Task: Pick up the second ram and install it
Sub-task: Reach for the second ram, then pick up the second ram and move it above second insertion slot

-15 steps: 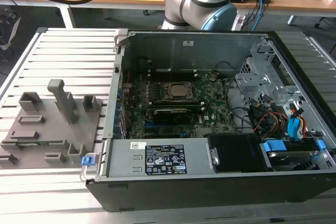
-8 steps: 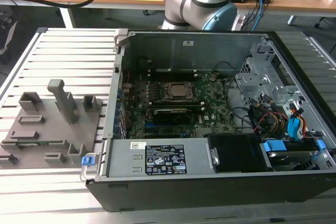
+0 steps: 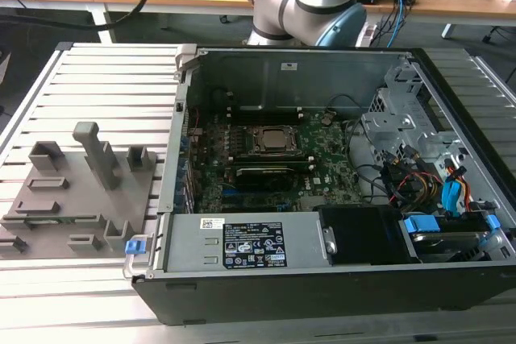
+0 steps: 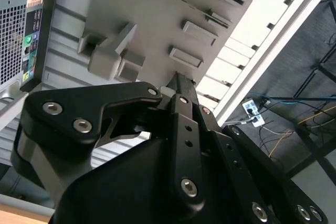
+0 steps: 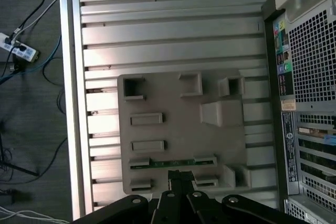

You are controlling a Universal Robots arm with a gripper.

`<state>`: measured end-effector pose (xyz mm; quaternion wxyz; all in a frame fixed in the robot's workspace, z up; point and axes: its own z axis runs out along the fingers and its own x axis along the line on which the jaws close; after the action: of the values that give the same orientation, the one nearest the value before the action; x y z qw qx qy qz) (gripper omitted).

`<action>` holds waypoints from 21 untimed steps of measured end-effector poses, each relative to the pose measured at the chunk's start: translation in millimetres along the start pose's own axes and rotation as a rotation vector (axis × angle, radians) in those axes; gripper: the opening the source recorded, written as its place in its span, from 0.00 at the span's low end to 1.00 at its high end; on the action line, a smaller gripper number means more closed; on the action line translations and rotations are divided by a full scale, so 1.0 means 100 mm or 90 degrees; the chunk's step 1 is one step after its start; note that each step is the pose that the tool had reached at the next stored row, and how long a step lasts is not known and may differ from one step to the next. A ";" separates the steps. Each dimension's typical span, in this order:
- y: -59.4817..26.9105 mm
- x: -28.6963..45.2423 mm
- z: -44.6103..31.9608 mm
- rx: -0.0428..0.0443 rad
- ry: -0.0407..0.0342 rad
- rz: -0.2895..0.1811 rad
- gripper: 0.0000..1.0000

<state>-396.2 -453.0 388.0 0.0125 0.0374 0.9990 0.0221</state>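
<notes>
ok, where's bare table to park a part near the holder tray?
Bare slotted table beyond the grey holder tray in the exterior view, bordered by the PC case wall; also a strip between tray and the table's near edge. Crowded: inside the case and the tray's own pockets.

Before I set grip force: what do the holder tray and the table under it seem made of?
Holder tray: probably matte grey plastic; uniform dull colour, blocky moulded slots. Table: likely bare aluminium; pale grooved slats with a soft sheen.
</notes>
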 end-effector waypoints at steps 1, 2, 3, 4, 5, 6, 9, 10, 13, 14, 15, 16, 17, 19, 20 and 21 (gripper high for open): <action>-0.058 -0.005 -0.001 0.0000 0.0000 0.000 0.11; -0.099 -0.008 -0.002 0.0000 0.0000 0.000 0.11; -0.126 -0.010 -0.003 0.0001 0.0000 0.000 0.11; -0.210 -0.016 -0.005 0.0001 0.0000 0.000 0.11; -0.259 -0.020 -0.006 0.0000 0.0000 0.000 0.11; -0.310 -0.024 -0.006 0.0000 0.0000 0.000 0.11; -0.430 -0.032 -0.009 0.0000 0.0000 0.000 0.11; -0.431 -0.033 -0.009 0.0000 0.0000 0.000 0.11; -0.432 -0.033 -0.009 0.0000 0.0000 0.000 0.11; -0.433 -0.033 -0.009 0.0000 0.0000 0.000 0.11; -0.433 -0.033 -0.009 0.0001 0.0000 0.000 0.11; -0.434 -0.033 -0.009 0.0000 0.0000 0.000 0.11; -0.434 -0.033 -0.009 0.0000 0.0000 0.000 0.11; -0.435 -0.033 -0.009 0.0001 0.0000 0.000 0.11; -0.435 -0.033 -0.009 0.0001 0.0000 0.000 0.11; -0.436 -0.033 -0.009 0.0000 0.0000 0.000 0.11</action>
<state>-396.1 -496.7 387.0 0.0125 0.0374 0.9990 0.0221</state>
